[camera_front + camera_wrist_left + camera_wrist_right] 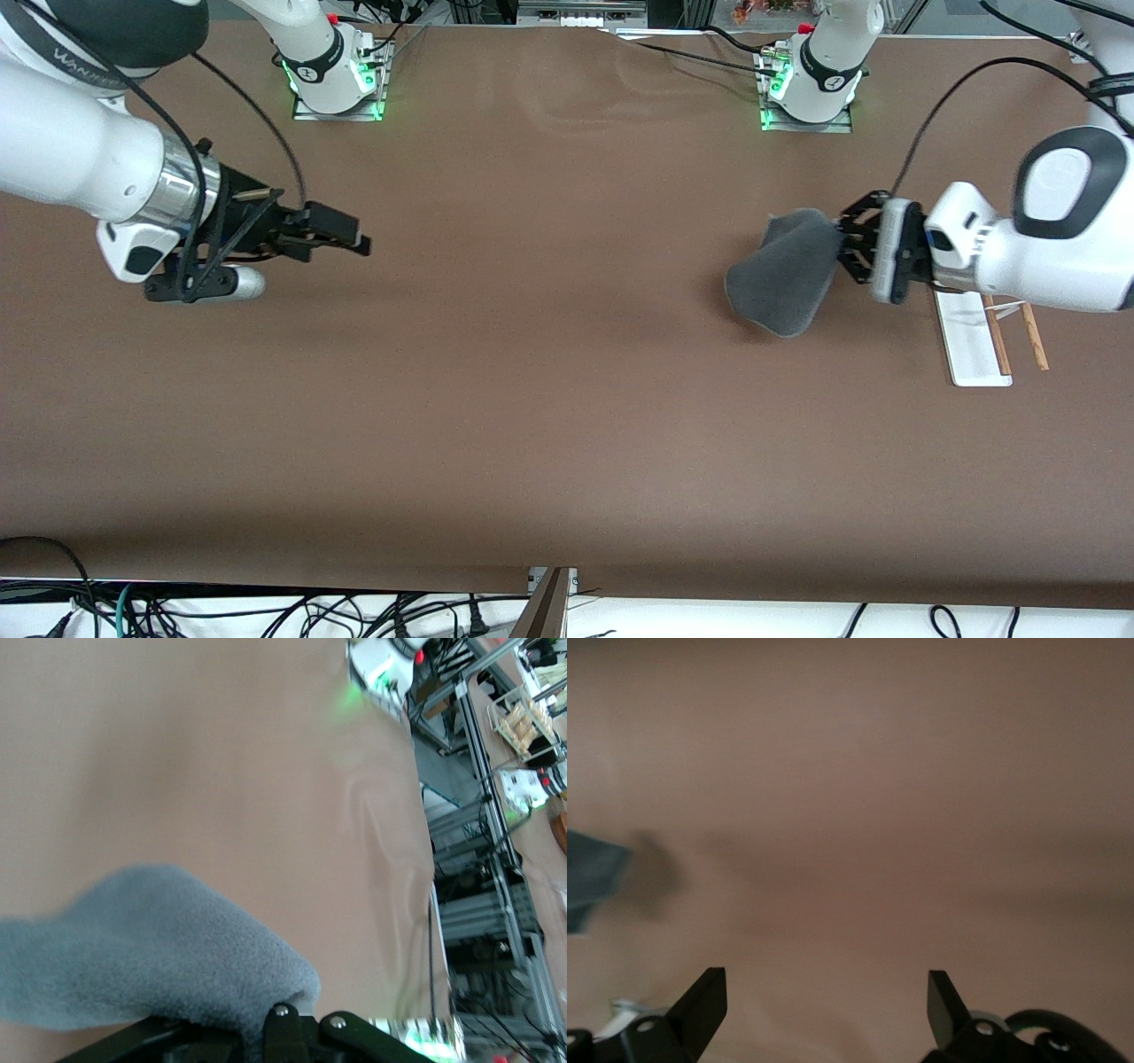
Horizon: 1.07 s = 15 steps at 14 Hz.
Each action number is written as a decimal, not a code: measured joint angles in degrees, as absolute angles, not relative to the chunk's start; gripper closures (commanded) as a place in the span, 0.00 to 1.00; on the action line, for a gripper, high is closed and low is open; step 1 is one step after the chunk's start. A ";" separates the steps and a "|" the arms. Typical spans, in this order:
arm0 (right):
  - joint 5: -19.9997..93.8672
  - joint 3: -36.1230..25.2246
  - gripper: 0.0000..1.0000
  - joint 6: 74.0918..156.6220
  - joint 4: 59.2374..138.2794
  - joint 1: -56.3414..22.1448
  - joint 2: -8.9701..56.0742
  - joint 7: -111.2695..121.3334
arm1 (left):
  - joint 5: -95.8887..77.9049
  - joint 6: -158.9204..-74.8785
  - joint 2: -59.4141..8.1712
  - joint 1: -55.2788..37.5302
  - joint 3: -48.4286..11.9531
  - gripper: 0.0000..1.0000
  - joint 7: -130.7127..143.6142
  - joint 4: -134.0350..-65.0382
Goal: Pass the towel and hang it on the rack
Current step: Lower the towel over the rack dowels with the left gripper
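The left claw (849, 239) is pinching one edge of the towel (787, 273) beside the rack (974, 341), so the cloth is risking slipping free, while the right claw (354, 237) is waiting open over the counter (549, 399).

Towel (784, 279): soft fuzzy grey cloth, matt. Rack (974, 341): smooth white base, prob. plastic; thin brown wood rods. Table (549, 399): matt brown, smooth. Arm shells glossy white plastic; gripper parts matt black.

Brown table (549, 399) w/ rack (974, 341) on it
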<state>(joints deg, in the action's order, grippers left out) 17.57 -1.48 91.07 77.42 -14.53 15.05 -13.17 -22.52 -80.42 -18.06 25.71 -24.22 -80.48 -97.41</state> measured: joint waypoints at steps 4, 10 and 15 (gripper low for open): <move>6.76 -4.52 0.00 90.84 81.78 -14.32 12.04 -5.78 | -9.90 -76.20 -22.76 30.97 -23.79 1.00 -80.50 -90.81; 0.03 -6.09 0.00 90.84 82.88 -13.59 10.47 -1.39 | 5.97 -74.32 -23.81 37.15 -23.71 1.00 -80.54 -87.48; -1.28 -6.50 0.00 88.88 82.91 -13.57 9.58 -1.10 | 17.68 -74.47 -28.84 37.49 -22.08 1.00 -80.54 -82.18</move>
